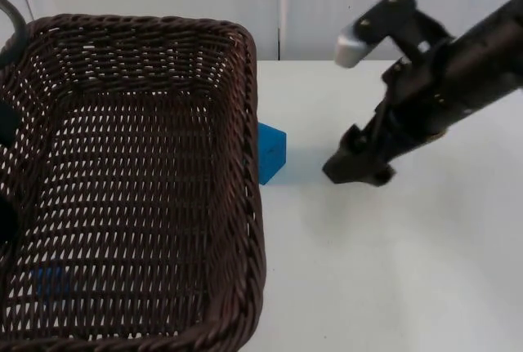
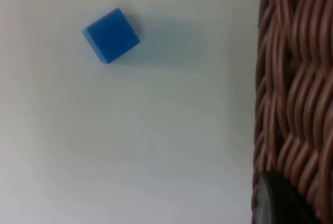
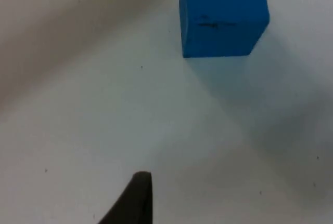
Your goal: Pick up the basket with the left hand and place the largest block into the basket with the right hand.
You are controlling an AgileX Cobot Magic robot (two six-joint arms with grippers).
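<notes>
Holding the basket (image 1: 131,180) raised, our left gripper (image 2: 283,200) has fingers clamped on its rim; right gripper (image 1: 357,168), finger state indeterminable, hovers beside the large blue block (image 1: 271,153).

the right arm reaches in low over the table with its right gripper (image 1: 358,169) pointing down and to the side, holding nothing, while the left gripper (image 2: 278,200) is at the side of the table with one black fingertip pressed on woven wicker.
</notes>
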